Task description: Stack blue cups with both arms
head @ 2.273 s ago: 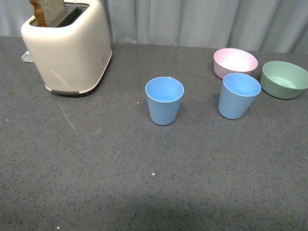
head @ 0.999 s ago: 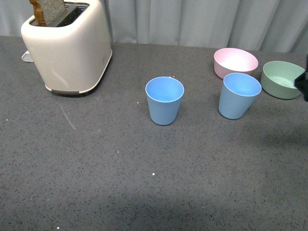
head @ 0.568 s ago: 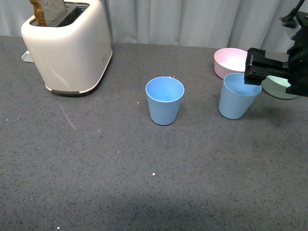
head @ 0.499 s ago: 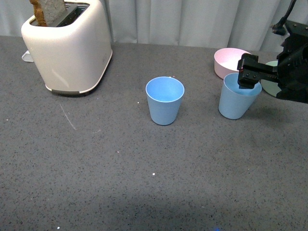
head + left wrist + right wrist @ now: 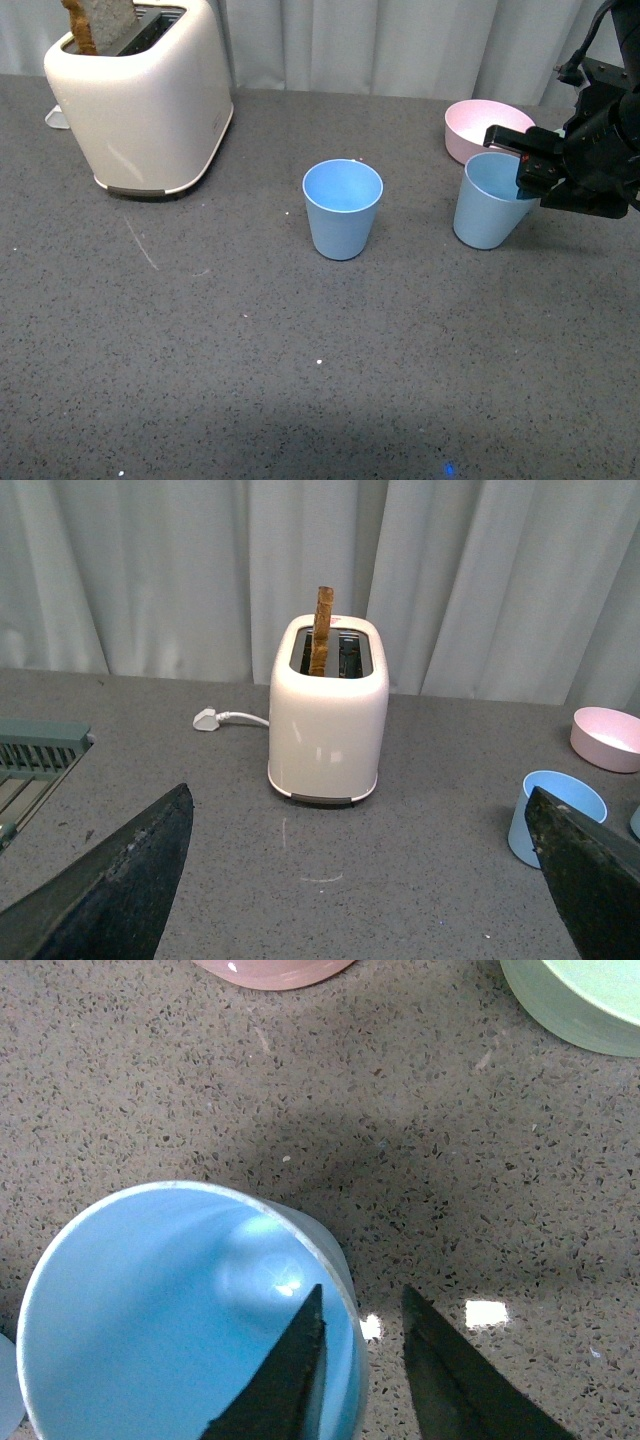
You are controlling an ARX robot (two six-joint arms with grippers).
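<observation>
Currently, the right tool point(image 5: 362, 1355) is straddling the rim of the blue cup point(image 5: 483, 215) near the worktop's point(image 5: 200, 350) far right corner, one finger inside, one outside, jaws nearly closed, not clamping. The second blue cup point(image 5: 342, 215) is standing upright mid-worktop. The left tool point(image 5: 358, 795) is gaping wide, empty.

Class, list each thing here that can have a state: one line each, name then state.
Right cup: upright, empty.
Middle cup: upright, empty.
Toaster: toast in one slot, plug lying loose.
Pink bowl: empty.
Right gripper: nearly closed, astride right cup's rim.
Left gripper: open, empty.
</observation>
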